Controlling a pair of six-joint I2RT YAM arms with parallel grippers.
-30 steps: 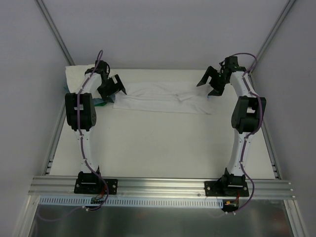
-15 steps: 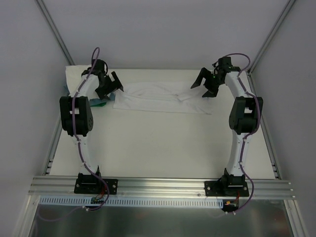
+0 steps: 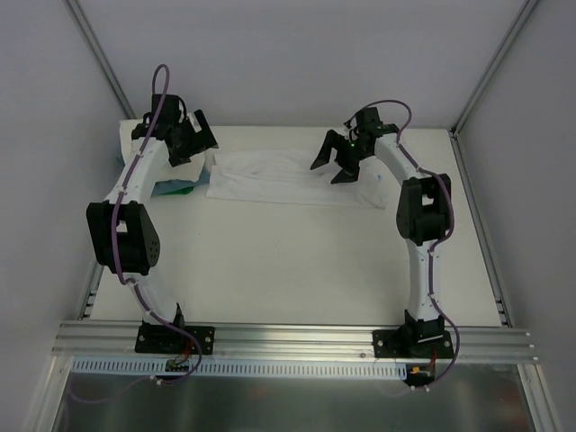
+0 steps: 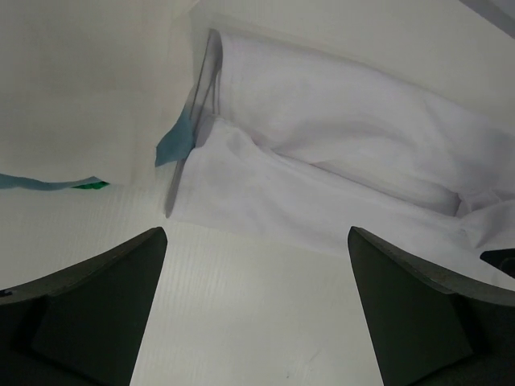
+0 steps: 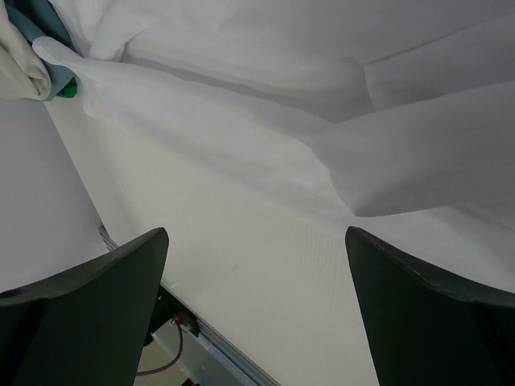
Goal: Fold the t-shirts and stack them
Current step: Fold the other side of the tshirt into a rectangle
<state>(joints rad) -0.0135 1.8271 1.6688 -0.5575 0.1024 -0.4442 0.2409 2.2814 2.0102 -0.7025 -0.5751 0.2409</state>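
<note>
One white t-shirt (image 3: 270, 180) lies folded into a long strip across the back of the table (image 3: 288, 261). It shows in the left wrist view as rumpled cloth (image 4: 322, 169), and in the right wrist view with a sleeve folded over (image 5: 241, 112). My left gripper (image 3: 191, 142) hovers open above the strip's left end, and nothing sits between its fingers in its wrist view (image 4: 256, 233). My right gripper (image 3: 331, 164) hangs open over the strip's right half, also empty (image 5: 256, 232). More white cloth (image 3: 133, 135) is piled at the back left corner.
A small teal-blue flat item (image 3: 175, 187) lies beside the strip's left end, half under the white pile (image 4: 179, 143). Grey walls close in the back and both sides. The aluminium rail (image 3: 288, 337) with both arm bases runs along the near edge.
The left gripper has risen almost straight up, its jaws spreading wider. The right gripper has swung left from the strip's right end to above its right half.
</note>
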